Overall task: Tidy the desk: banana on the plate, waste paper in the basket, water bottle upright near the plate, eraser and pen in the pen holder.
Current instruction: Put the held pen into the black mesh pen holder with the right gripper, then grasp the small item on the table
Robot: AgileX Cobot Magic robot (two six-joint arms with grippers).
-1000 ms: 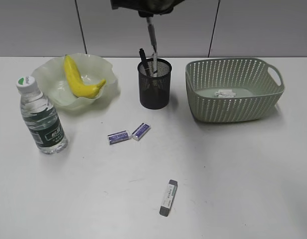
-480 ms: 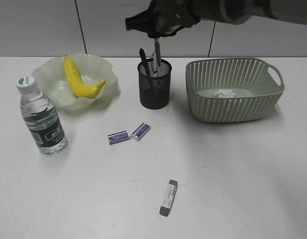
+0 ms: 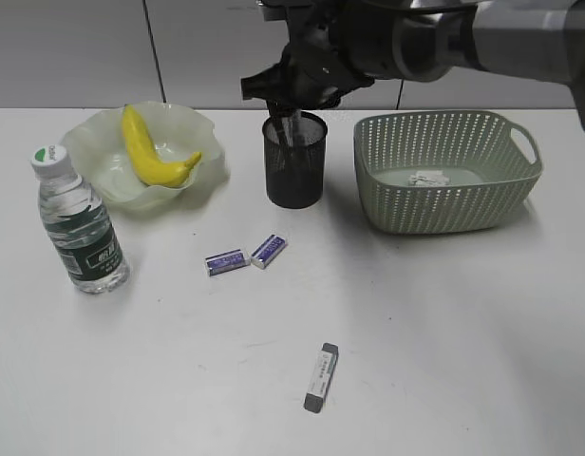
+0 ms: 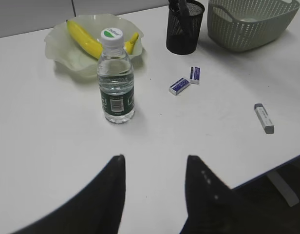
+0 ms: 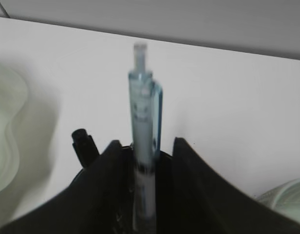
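Right end effector (image 3: 291, 106) now lowered onto the holder (image 3: 294, 160), fingers parted around the pen (image 5: 142, 146); left end effector (image 4: 155, 187) released.

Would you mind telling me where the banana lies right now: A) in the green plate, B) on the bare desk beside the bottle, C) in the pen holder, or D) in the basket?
A: the banana lies inside the wavy-rimmed plate, behind the upright bottle.
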